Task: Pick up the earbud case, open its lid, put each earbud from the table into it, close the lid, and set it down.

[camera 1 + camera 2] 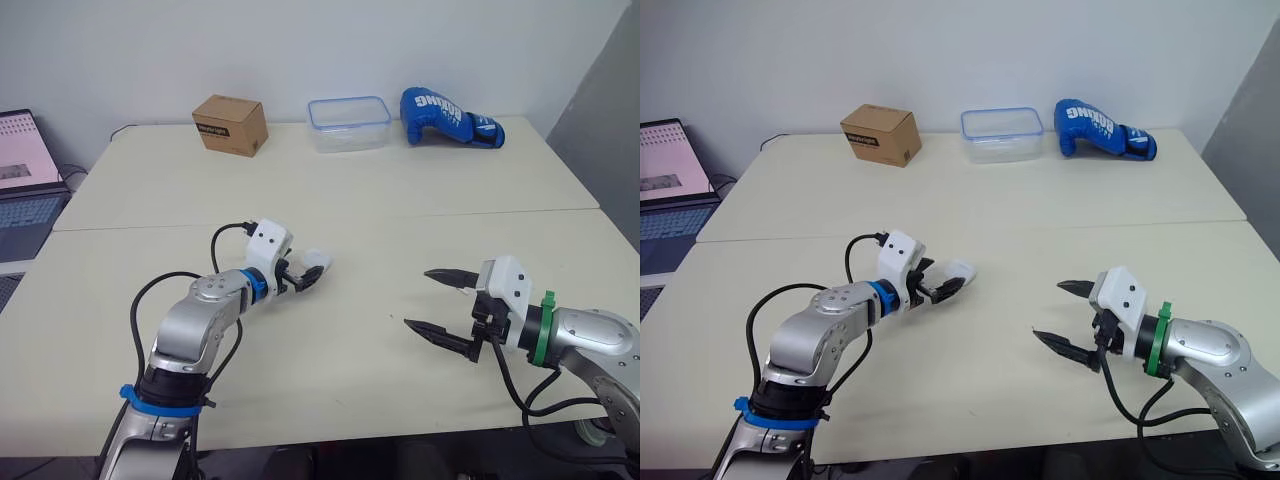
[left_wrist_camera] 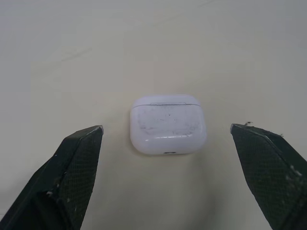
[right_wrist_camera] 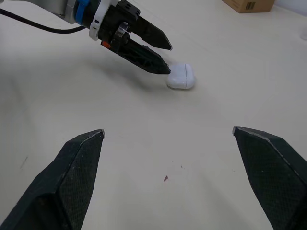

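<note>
Cream-coloured bench point(image 1: 400, 180) runs across the room in front of a plain pale wall. Along its far edge stand a small brown cardboard box point(image 1: 231, 124), a clear plastic container with a blue rim point(image 1: 349, 124) and a blue boxing glove with white lettering point(image 1: 450, 117). An open laptop with a pinkish screen point(image 1: 25, 170) sits off the bench's left end.

The white rounded plastic earbud case point(image 2: 168, 123) lies flat on the bench, left of centre and nearer the robot than the far row. Its lid is shut, and the seam shows as a thin line near one end.

The left tool point(image 3: 168, 59) reaches low over the bench with its two black fingers spread wide, one on each side of the case. In the left wrist view there is bare bench between each fingertip and the case, so it is bracketing the case without gripping it. From the right wrist view one fingertip sits just beside the case, and I cannot tell from there whether it touches.

The right tool point(image 1: 417, 298) hangs over the right part of the bench, well apart from the case. Its fingers are also spread wide and hold nothing. A tiny reddish speck point(image 3: 165, 178) lies on the bench between its fingers.
</note>
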Available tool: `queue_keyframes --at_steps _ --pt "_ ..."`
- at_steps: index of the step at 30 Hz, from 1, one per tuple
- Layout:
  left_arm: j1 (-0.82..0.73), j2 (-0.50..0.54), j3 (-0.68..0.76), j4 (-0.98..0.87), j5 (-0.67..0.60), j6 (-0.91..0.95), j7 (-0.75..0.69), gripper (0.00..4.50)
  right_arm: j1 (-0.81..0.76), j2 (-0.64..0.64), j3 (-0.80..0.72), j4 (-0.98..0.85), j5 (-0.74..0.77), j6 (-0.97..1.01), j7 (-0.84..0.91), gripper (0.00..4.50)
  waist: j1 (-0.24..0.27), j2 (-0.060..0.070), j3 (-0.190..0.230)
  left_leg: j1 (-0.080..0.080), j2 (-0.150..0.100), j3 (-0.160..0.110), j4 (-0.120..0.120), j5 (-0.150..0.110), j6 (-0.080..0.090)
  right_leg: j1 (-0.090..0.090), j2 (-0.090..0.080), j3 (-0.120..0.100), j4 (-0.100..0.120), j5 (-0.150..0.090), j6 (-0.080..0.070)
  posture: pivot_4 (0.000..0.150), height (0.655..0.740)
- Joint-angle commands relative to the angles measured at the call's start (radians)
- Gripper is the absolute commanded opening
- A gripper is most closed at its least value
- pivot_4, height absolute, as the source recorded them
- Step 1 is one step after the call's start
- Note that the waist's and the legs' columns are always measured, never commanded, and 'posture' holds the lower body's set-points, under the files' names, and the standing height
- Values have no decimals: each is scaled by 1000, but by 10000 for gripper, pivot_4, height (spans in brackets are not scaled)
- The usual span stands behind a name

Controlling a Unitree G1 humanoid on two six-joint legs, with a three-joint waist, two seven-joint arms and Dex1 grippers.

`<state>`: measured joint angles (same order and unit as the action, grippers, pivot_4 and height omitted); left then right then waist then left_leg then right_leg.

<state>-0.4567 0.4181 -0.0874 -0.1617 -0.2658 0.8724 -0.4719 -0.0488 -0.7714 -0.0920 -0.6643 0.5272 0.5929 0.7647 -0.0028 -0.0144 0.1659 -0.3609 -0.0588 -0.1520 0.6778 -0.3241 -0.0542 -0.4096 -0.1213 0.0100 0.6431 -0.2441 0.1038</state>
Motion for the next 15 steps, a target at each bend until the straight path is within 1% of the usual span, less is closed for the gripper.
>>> queue_keyframes --at_steps 1,4,15 --pt "-29 6 -32 11 25 21 5 44385 -24 11 0 -15 -13 -34 -11 45000 0 0 0 0 0 0 0 0 0 0 0 0 0 0 0 1500 7307" --pt "-33 -4 -59 45 44 5 8 44385 -42 11 -3 -2 -16 -37 -12 45000 0 0 0 0 0 0 0 0 0 0 0 0 0 0 0 1500 7307" --pt "-74 -65 -84 169 104 -70 39 44385 -83 20 10 8 -22 -21 -23 45000 2 0 0 0 0 0 1 0 0 0 0 0 1 0 0 1500 7307"
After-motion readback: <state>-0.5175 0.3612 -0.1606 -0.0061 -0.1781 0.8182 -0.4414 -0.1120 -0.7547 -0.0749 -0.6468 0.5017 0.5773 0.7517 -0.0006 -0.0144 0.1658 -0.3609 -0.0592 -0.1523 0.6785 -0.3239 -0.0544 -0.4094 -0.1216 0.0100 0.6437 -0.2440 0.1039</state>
